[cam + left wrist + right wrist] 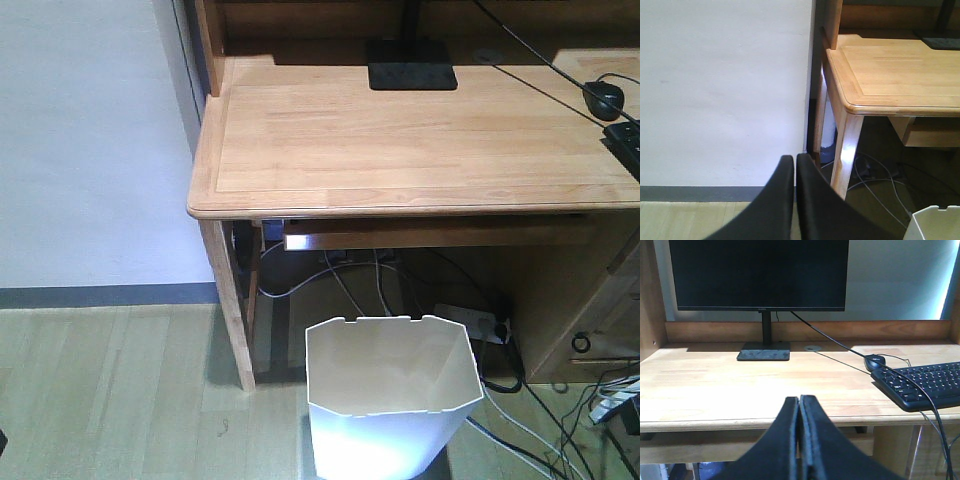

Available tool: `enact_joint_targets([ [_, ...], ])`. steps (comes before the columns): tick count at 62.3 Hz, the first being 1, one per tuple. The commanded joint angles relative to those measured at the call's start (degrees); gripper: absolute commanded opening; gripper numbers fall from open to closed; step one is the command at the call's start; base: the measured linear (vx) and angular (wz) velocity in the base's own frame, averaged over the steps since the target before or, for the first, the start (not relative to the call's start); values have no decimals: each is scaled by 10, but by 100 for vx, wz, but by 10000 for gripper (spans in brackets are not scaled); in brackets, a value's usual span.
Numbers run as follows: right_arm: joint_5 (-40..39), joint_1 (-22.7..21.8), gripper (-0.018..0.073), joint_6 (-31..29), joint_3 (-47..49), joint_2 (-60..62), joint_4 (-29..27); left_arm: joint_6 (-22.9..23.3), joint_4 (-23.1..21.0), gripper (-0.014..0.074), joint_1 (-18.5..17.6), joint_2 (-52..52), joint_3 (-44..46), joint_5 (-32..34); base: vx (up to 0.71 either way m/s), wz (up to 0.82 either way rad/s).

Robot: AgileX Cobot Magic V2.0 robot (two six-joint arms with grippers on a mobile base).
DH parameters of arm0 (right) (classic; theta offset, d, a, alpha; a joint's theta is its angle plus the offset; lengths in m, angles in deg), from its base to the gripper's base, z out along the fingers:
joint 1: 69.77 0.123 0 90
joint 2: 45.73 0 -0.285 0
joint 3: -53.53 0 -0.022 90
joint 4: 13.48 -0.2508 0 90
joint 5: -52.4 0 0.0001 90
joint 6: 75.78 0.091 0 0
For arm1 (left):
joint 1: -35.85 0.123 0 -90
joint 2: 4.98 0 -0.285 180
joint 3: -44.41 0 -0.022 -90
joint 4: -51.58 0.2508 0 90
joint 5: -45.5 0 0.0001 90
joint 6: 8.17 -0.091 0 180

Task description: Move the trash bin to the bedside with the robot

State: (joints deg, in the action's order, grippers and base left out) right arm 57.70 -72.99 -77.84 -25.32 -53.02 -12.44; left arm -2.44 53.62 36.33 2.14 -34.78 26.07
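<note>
The white faceted trash bin (388, 395) stands upright on the floor in front of the desk, its notched rim and cream inside facing up. A corner of its rim (935, 223) shows at the lower right of the left wrist view. My left gripper (794, 159) is shut with nothing in it, held in the air to the left of the bin, pointing at the wall and desk leg. My right gripper (799, 399) is shut and empty, level with the desk's front edge. Neither gripper touches the bin. The bedside is out of view.
A light wooden desk (400, 140) stands right behind the bin, carrying a monitor (760, 275), keyboard (922, 385) and mouse (875, 361). Its front left leg (230, 310) is near the bin. Cables and a power strip (480, 325) lie under it. A white wall (725, 90) is on the left.
</note>
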Motion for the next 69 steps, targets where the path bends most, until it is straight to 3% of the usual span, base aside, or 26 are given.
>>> enact_joint_targets([
  [1,-42,0,-10,-4,-4,8,6,2,-1,-6,0,10,-2,42,0,0],
  [69,-68,0,-10,-7,9,8,7,2,-1,-6,0,10,-2,42,0,0],
])
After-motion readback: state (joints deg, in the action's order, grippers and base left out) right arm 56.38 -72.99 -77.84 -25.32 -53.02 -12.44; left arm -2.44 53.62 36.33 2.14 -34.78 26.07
